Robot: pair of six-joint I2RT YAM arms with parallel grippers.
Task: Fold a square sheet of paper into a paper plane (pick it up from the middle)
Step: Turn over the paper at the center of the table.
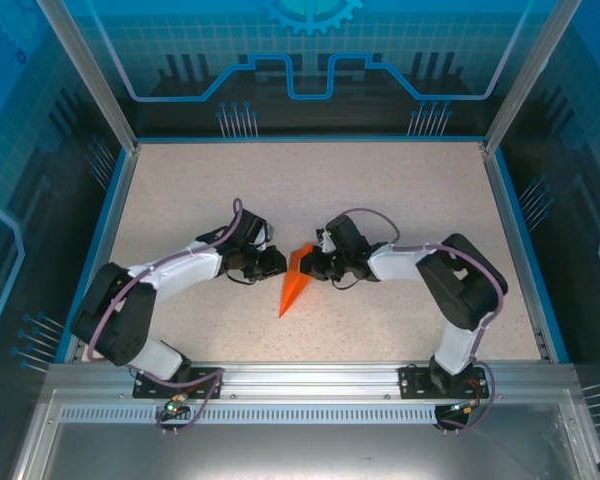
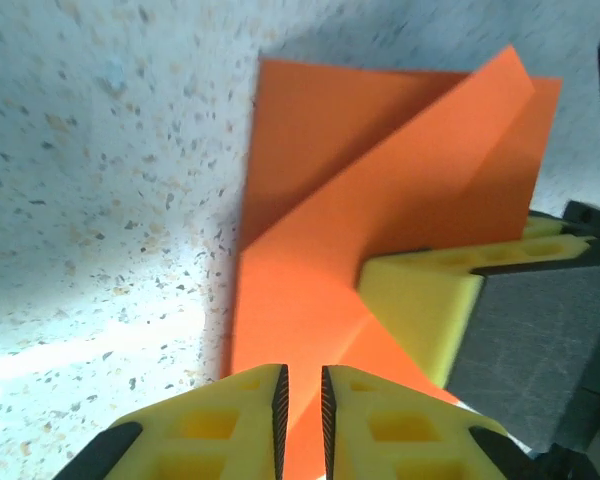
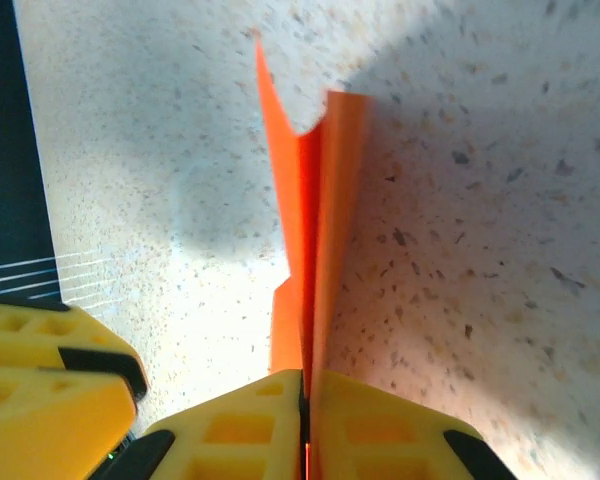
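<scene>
The square sheet of paper [image 1: 293, 285] is a bright orange creased wedge standing on edge at the table's middle, its point toward the near side. My right gripper [image 1: 312, 265] reaches it from the right. In the right wrist view the gripper [image 3: 305, 378] is shut on the paper [image 3: 315, 200], which runs edge-on out from between the pads. My left gripper [image 1: 280, 263] is close on the paper's left. In the left wrist view the gripper [image 2: 302, 375] has a narrow gap between its jaws. It faces the folded paper's flat side [image 2: 360, 170], with nothing pinched between the pads.
The speckled beige table [image 1: 180, 190] lies inside blue transparent walls [image 1: 310, 60] with a blue rim. An aluminium rail [image 1: 300, 378] carrying both arm bases runs along the near edge. The right gripper's yellow finger [image 2: 420, 300] stands close beside the left jaws.
</scene>
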